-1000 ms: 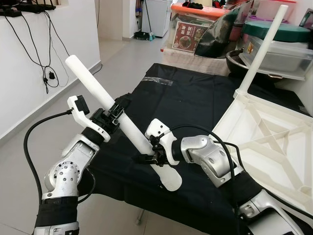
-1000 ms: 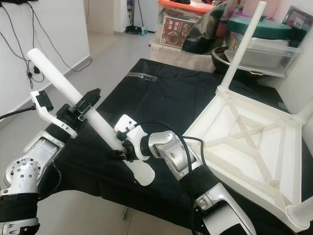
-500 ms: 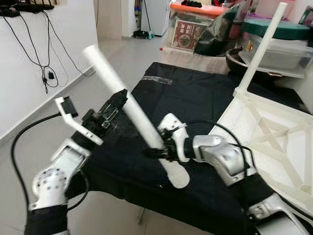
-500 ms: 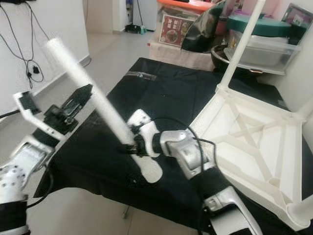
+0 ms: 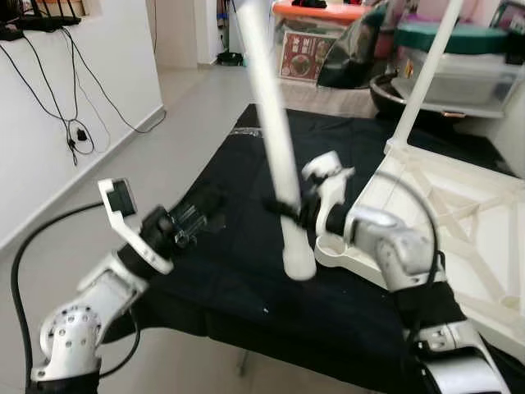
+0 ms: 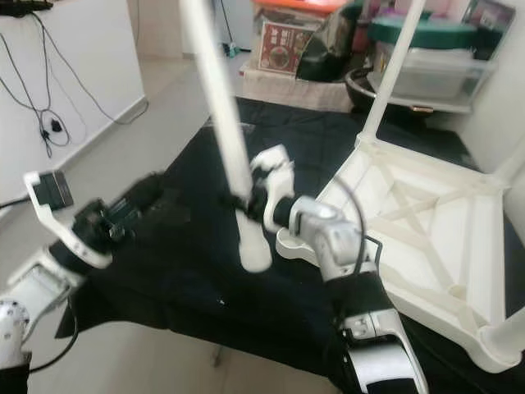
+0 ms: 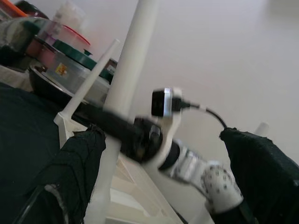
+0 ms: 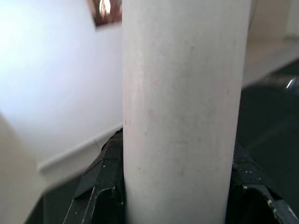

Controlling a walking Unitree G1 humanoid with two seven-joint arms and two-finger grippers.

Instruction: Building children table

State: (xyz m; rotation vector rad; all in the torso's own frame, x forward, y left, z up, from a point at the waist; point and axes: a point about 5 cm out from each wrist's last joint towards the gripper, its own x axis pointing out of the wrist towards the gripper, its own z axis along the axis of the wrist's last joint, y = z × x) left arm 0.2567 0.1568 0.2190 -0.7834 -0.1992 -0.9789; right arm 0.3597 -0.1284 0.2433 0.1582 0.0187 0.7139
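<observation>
A long white table leg is held nearly upright in the centre of the left eye view, its rounded lower end hanging just above the black cloth that covers the work surface. The leg is clamped low down by the right gripper, whose black fingers are seen closed against both sides of the white tube in the right wrist view. The left gripper is found at the lower left of the frame, apart from the leg, with nothing between its fingers; through the blur, how far they are parted cannot be told. At the right of the frame the white children's table lies upside down on the cloth, with one leg already fitted at its far corner and pointing upward. Plastic storage boxes are stacked behind the table along the top edge.
</observation>
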